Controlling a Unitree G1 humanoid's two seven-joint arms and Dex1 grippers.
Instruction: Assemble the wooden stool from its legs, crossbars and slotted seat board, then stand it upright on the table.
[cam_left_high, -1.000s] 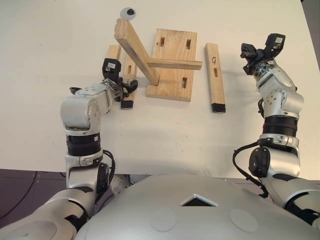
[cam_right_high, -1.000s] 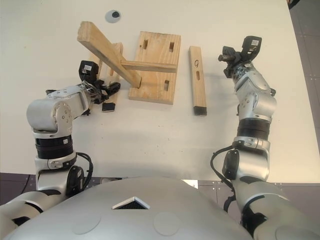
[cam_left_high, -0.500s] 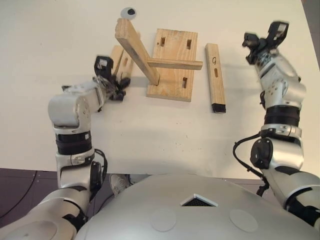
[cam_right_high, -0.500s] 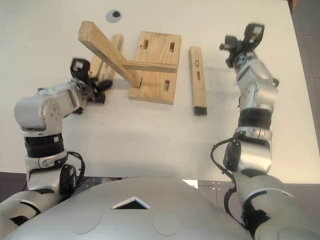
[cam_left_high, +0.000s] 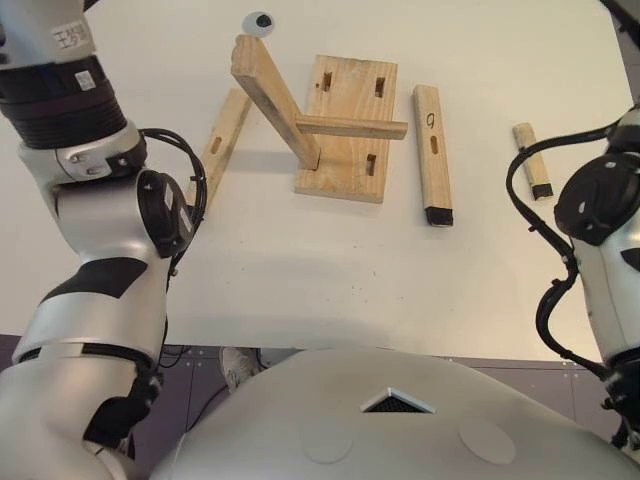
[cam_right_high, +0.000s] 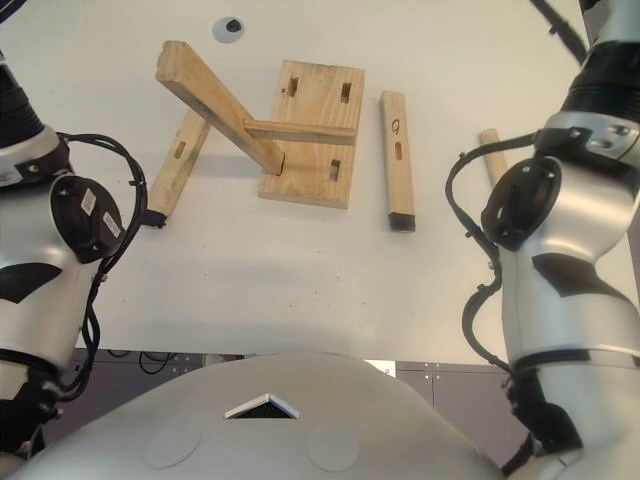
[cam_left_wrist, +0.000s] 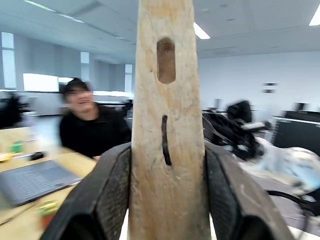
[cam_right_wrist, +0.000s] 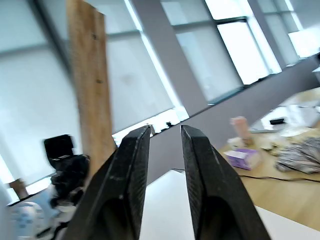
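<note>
Inside the clenched left gripper (cam_left_wrist: 167, 149) stands a pale, slotted leg (cam_left_wrist: 167, 105); the right gripper (cam_right_wrist: 165, 131) gapes empty.

Both arms stand raised, elbows bent and forearms going up out of the head camera's sight: the left arm (cam_left_high: 100, 220) on the robot's left, the right arm (cam_right_high: 560, 230) opposite. The left gripper (cam_left_wrist: 167, 150) clamps a pale slotted wooden leg (cam_left_wrist: 167, 100) between its dark fingers. The right gripper (cam_right_wrist: 165, 131) shows a narrow gap between its fingers.
</note>
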